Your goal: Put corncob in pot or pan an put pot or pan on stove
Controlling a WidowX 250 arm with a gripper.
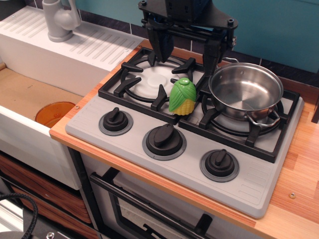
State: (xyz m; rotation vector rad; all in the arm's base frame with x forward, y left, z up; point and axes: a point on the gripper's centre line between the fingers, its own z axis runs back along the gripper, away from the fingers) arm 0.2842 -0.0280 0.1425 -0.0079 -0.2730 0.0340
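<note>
The corncob, bright green with yellow kernels at its lower end, stands on the stove between the two black burner grates. The shiny steel pot sits on the right burner, tilted slightly, with nothing inside it. My gripper hangs above the back of the stove, behind the corncob. Its two black fingers are spread wide apart and hold nothing.
Three black knobs line the stove's front. A white sink basin lies to the left with an orange dish in it, and a grey faucet behind. Wooden counter runs along the right side.
</note>
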